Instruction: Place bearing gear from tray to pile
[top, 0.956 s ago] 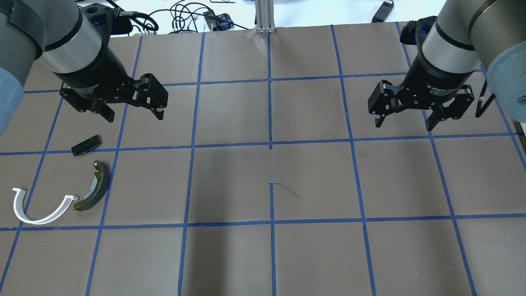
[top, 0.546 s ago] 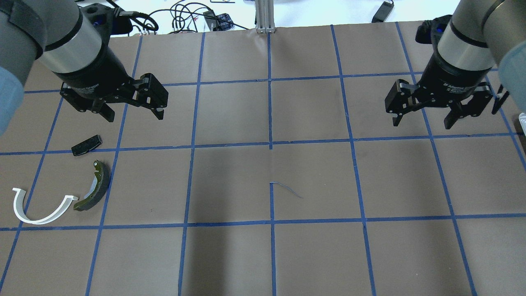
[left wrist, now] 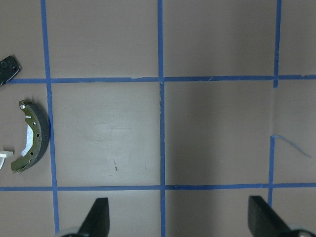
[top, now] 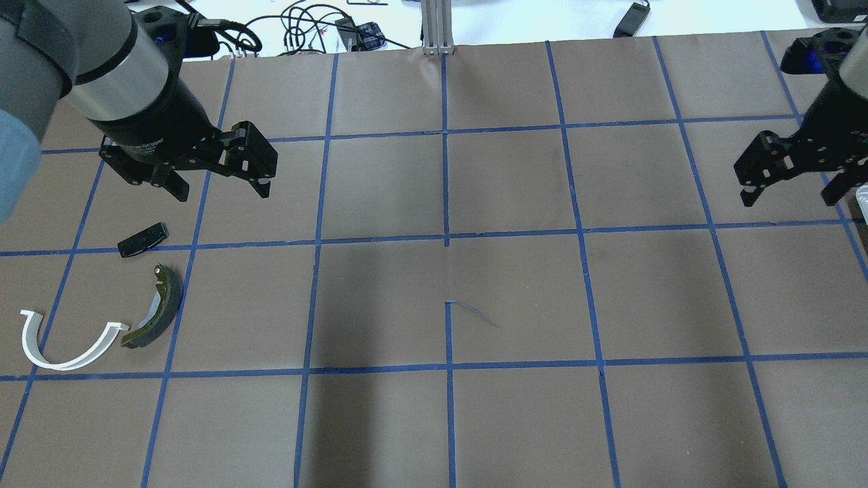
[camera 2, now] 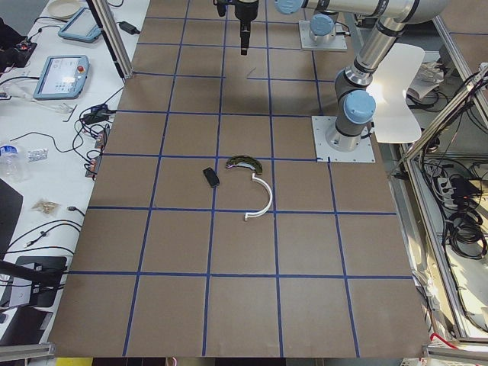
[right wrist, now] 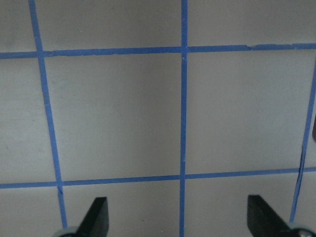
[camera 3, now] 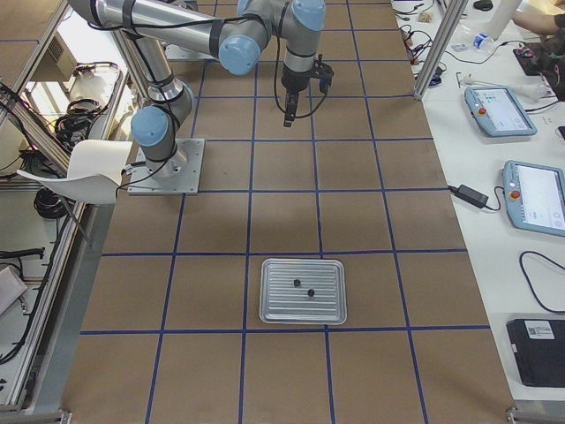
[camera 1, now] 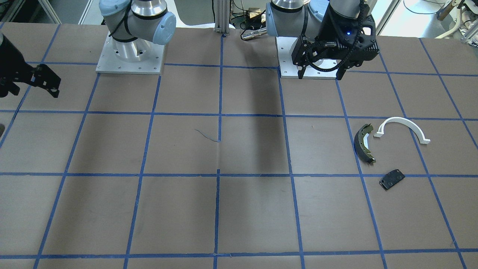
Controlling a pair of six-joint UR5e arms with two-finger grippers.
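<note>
Pile, far left of table, overhead view:
- White arc is leftmost. It lies flat, with its open side facing away from the robot. One end is just beside the near end of the brake shoe; contact cannot be told.
- Brake shoe has its long axis running near-to-far, leaning a little left at the near end. The bulge faces the table's middle and the hollow faces the arc.
- Black plate lies beyond the shoe and apart from it. It lies flat, with its long axis tilted up toward the right.

Left gripper hovers above the table, beyond the plate. The jaws are spread wide with nothing between them; the wrist view shows only bare table and blue tape between the fingertips.

Right gripper is at the right edge, raised. The jaws are likewise spread wide and hold nothing.

Tray is seen whole only in the exterior right view. It sits toward the table's right end, well apart from the right gripper, with its long axis running from the robot's side across the table.

Bearing gear lies inside the tray near its middle, with a second small dark part near it. The two are too small to tell apart, and no axis or facing can be read.
</note>
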